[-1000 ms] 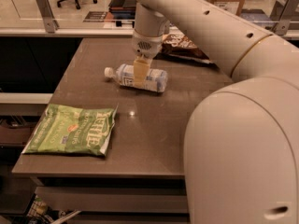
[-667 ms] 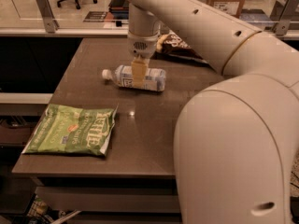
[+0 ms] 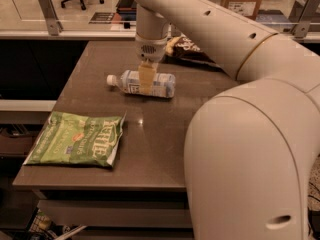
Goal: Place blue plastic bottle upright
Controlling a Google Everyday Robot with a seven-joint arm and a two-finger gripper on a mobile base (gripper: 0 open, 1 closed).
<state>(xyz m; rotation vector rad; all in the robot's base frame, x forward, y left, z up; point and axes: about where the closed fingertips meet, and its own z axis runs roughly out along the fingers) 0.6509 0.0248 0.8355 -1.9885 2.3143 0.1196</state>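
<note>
Brown tabletop carries the bottle on its side, beyond the bag. My claw straddles its middle; grasping or not, I cannot tell. Round and slick, it may roll or slip when tilted.

Green bag reads "KETTLE"; hand at blue plastic bottle.

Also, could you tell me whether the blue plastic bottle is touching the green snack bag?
Apart. The camera view shows bare tabletop between the lying blue plastic bottle and the green snack bag; the gripper is down at the bottle's middle.
</note>
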